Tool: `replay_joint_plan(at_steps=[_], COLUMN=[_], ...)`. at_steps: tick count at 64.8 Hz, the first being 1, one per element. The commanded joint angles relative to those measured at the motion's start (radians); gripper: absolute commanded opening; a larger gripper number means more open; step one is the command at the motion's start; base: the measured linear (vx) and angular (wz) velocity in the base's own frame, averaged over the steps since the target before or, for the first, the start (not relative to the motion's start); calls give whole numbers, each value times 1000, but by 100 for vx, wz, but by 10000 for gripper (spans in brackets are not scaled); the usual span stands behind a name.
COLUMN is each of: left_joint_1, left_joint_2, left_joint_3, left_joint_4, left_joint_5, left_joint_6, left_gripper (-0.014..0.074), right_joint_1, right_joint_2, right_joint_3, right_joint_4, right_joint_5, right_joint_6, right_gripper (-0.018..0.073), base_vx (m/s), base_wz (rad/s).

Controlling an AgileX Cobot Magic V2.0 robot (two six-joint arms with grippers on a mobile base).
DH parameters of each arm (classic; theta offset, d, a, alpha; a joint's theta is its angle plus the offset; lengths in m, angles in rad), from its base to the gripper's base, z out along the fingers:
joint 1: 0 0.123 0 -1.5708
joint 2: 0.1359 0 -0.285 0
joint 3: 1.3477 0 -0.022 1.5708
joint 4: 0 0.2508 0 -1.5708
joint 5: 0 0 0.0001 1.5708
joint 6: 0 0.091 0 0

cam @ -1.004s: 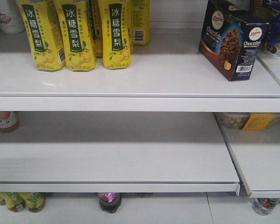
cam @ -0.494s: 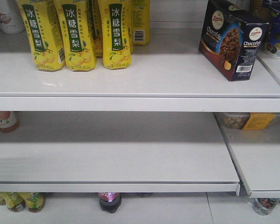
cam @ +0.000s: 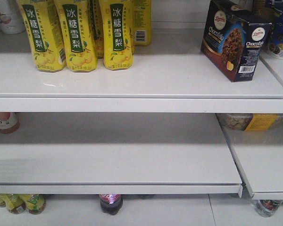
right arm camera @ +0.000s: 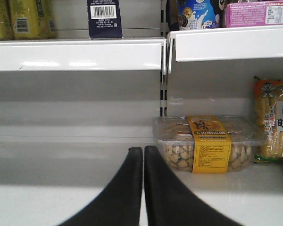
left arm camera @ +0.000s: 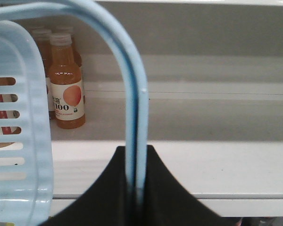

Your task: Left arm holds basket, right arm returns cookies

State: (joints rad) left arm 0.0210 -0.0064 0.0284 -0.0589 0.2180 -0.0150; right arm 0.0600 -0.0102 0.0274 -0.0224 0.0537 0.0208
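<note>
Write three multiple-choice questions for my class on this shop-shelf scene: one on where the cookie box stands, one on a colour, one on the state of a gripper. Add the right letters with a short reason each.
1. Where does the Chocofole cookie box stand?
A. On the floor
B. At the right end of the upper shelf
C. Inside the basket

2. What colour is the basket handle?
A. Red
B. Light blue
C. Black

3. How is the right gripper?
A. Shut and empty
B. Wide open
C. Clamped on a bottle

Key:
1 B: the front view shows the box upright on the upper shelf, well to the right of the yellow drink cartons.
2 B: the left wrist view shows a pale blue loop running down into the left gripper.
3 A: the right wrist view shows its fingers nearly together with nothing between them.
</note>
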Motion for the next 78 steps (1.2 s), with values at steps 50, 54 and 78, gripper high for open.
replay_joint_plan(at_steps=[50,54,78], left_joint_1=[2,2,2], left_joint_2=[-18,-18,-18], left_joint_3=[-24,-24,-24], left_joint_4=[11,11,11], left_joint_5=[-105,-105,-105], left_joint_6=[15,15,15], left_gripper=[-6,-6,-6], right_joint_1=[2,2,2], right_joint_2=[-12,-12,-12], right_joint_3=[3,3,3], right_joint_4=[-9,-9,-9], right_joint_5=[-73,-73,-73], right_joint_6=[-1,-1,-1], right_gripper=[-8,-8,-8], base_vx=[0,0,0], base_wz=[0,0,0])
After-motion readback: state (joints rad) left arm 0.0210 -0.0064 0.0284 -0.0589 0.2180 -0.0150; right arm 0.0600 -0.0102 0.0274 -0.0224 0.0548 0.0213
